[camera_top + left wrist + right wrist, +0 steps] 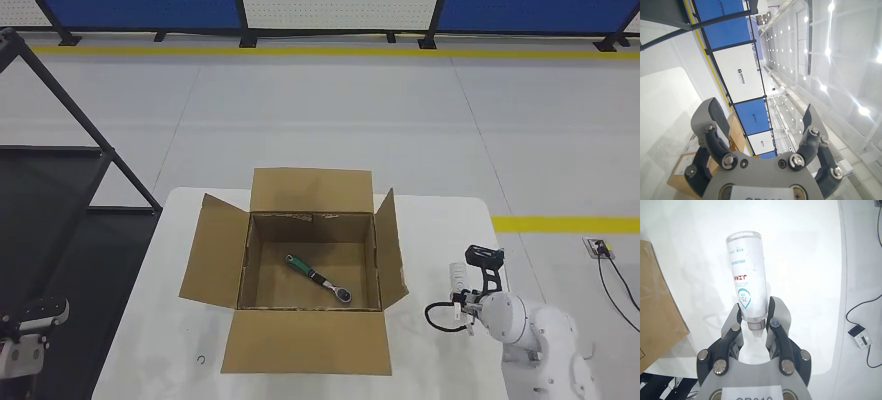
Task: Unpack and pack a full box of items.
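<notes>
Your right jaws are clenched on the neck end of the one bottle (748,279); its long axis runs straight out from them, body away from the wrist; it hangs over the counter (440,220), just beside the right flap of the one box (310,190), whose opening lies to that arm's left; one wrench (318,278) lies slantwise on the box floor; your left jaws are spread, empty, tipped toward the ceiling.
</notes>
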### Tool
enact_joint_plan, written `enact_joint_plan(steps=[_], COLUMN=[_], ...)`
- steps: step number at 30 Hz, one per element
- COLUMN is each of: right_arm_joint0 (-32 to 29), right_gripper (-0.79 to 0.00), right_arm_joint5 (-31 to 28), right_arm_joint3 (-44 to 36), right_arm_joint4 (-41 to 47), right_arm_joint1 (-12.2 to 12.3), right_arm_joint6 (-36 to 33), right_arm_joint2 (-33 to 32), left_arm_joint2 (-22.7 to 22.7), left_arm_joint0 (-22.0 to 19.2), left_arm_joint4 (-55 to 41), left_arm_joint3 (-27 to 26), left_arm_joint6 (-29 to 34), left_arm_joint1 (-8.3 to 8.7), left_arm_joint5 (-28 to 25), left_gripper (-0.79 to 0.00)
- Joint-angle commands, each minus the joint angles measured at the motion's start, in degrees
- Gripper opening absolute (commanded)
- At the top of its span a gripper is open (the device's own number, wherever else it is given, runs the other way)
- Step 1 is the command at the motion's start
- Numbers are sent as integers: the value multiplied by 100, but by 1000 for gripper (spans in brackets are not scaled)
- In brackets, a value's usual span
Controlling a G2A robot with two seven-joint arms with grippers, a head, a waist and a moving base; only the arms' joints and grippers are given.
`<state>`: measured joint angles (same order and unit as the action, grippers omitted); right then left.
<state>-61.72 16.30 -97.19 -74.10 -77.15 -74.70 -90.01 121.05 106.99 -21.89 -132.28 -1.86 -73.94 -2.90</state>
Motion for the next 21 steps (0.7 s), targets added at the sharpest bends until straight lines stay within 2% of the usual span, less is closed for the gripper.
enact_joint_plan(steps=[1, 9, 12, 16, 21], right_arm_joint0=[37, 220, 238, 220, 169], right_gripper=[-785, -785, -517, -400, -379], right_arm_joint5=[-35, -164, -172, -172, -124], right_arm_joint3=[183, 794, 906, 910, 788], right_arm_joint4=[44, 210, 264, 312, 273], right_arm_joint1=[6, 21, 25, 33, 47], right_arm_joint6=[34, 132, 225, 262, 259], right_arm_joint2=[-5, 49, 64, 87, 121], left_arm_joint2=[0, 0, 0, 0, 0], left_arm_joint0=[0, 0, 0, 0, 0], left_arm_joint4=[0, 0, 0, 0, 0], left_arm_joint3=[0, 0, 0, 0, 0], left_arm_joint6=[0, 0, 0, 0, 0], left_arm_joint1=[0, 0, 0, 0, 0], left_arm_joint5=[0, 0, 0, 0, 0], left_gripper=[0, 0, 0, 0, 0])
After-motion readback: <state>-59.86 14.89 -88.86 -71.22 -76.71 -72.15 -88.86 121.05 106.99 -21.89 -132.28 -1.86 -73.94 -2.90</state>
